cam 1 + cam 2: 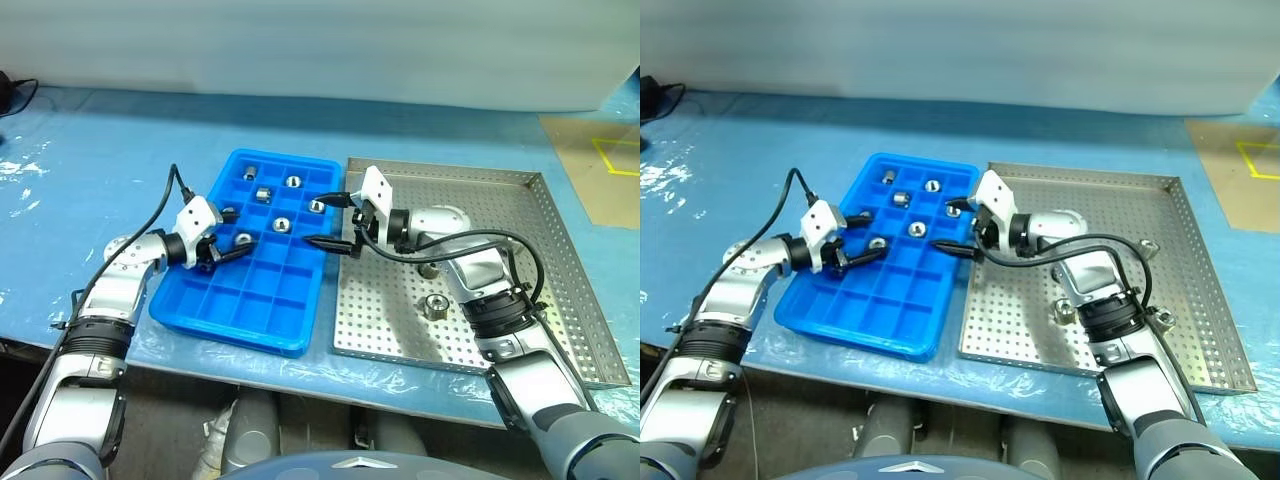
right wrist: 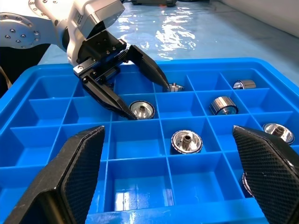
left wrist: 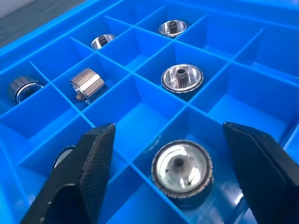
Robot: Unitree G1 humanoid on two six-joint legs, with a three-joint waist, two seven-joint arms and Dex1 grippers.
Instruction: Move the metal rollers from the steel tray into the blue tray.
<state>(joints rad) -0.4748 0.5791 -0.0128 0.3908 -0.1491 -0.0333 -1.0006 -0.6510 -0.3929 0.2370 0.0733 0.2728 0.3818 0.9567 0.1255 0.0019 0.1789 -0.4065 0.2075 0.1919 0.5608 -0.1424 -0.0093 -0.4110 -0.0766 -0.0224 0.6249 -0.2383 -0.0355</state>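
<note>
Between the left gripper's [image 3: 170, 179] parted fingers a roller [image 3: 182, 169] is sitting loose in the blue tray [image 1: 235, 318], joining several; right gripper [image 2: 175, 179] gaping empty; rollers [image 1: 436, 306] are waiting in the steel tray [image 1: 560, 300].

Bench [image 1: 90, 150] covered in glossy blue sheeting. Resting directly on it, side by side but not touching: blue tray [image 1: 232, 318] on the left, steel tray [image 1: 560, 250] on the right. Tan patch with yellow tape [image 1: 612, 155] at far right edge.

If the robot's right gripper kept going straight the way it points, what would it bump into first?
Probably the left gripper. The right gripper points across the blue tray, straight toward it. If it dips, it might touch a metal roller first; depth is hard to judge.
</note>
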